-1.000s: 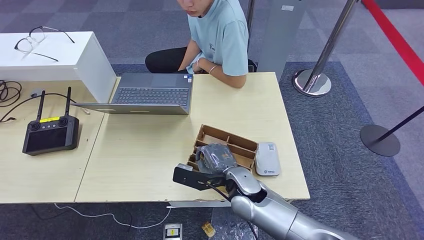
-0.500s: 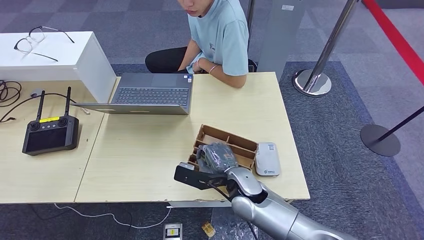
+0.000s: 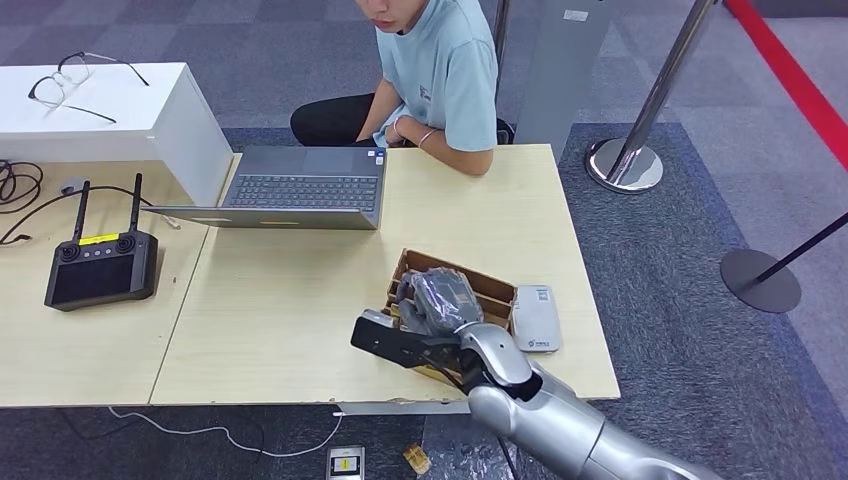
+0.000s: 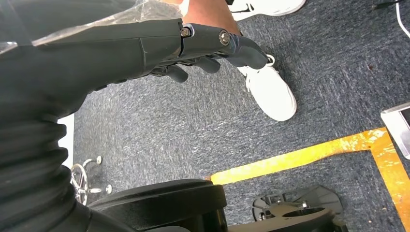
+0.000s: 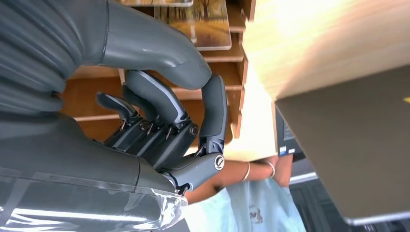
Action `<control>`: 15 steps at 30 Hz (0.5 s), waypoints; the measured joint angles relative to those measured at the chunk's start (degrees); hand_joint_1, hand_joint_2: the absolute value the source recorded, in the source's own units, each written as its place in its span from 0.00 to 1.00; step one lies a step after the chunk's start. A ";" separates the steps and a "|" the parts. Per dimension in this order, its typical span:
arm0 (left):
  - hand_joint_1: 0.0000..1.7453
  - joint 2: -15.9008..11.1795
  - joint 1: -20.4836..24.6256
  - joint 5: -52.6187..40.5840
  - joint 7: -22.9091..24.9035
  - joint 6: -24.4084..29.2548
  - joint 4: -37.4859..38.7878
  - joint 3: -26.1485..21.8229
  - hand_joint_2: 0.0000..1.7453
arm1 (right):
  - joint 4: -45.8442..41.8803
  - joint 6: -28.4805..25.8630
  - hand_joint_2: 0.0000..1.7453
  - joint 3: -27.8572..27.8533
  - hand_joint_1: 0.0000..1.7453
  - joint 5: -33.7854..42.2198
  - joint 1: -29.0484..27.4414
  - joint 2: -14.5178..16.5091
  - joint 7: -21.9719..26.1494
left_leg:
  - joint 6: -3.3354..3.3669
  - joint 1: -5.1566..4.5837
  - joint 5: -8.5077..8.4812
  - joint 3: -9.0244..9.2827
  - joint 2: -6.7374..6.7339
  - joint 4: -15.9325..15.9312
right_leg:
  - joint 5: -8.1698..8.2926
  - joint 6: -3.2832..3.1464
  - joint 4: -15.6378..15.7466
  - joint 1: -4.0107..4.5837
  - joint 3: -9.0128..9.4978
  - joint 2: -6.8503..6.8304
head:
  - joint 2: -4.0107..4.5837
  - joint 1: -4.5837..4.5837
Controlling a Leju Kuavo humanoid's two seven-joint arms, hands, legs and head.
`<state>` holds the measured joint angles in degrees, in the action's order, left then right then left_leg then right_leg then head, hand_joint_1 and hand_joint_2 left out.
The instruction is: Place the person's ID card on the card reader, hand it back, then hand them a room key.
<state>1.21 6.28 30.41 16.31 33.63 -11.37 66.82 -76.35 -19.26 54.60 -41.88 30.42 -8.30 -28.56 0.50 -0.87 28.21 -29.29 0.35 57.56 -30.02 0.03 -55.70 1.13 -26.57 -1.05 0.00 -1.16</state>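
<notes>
My right hand [image 3: 438,299] hovers over the brown wooden compartment tray [image 3: 492,283] near the table's front right. In the right wrist view its fingers [image 5: 159,116] are curled in and the thumb tip meets a fingertip, with nothing seen between them. A card with an autumn tree picture [image 5: 205,26] lies in a tray compartment beyond the fingers. The white card reader [image 3: 535,318] lies just right of the tray. My left hand [image 4: 203,46] hangs over the carpet, fingers loosely stretched, holding nothing. A person in a light blue shirt [image 3: 440,70] sits at the far side, forearm on the table.
An open laptop [image 3: 305,190] sits at the table's far middle. A black controller with antennas [image 3: 100,268] lies on the left table, and glasses [image 3: 75,80] lie on a white box. Stanchion bases [image 3: 625,165] stand on the carpet to the right. A white shoe [image 4: 270,92] is near my left hand.
My right hand has risen a little over the tray. The person and the card reader have not moved.
</notes>
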 joint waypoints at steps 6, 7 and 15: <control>0.00 0.03 -0.01 0.05 0.00 0.01 0.00 -0.01 1.00 | -1.52 0.74 1.00 -0.49 0.06 -1.27 0.01 -0.77 -1.17 | 0.00 0.00 0.00 -0.01 0.00 0.00 | 0.00 0.00 0.00 0.00 -0.01 0.00 | 0.00 0.01; 0.00 0.03 -0.01 0.05 0.00 0.01 0.00 -0.01 1.00 | -1.63 0.95 1.00 -0.49 0.06 -1.33 0.00 -0.88 -1.29 | 0.00 0.00 0.00 -0.01 0.00 0.00 | 0.00 0.00 0.00 0.00 -0.01 0.00 | 0.00 0.01; 0.00 0.04 -0.01 0.05 0.00 0.01 0.00 -0.01 1.00 | -1.56 3.97 1.00 -0.30 0.10 -0.61 -0.62 -1.39 -1.74 | 0.00 0.00 0.00 -0.02 0.01 0.00 | 0.00 0.00 0.00 0.00 -0.03 0.00 | 0.00 0.01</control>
<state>1.25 6.28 30.47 16.31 33.64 -11.37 66.82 -77.91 -15.29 54.30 -42.50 29.81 -9.69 -30.30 0.50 -0.87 28.21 -29.31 0.35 57.55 -30.02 0.03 -55.70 1.13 -26.60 -1.05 0.00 -1.15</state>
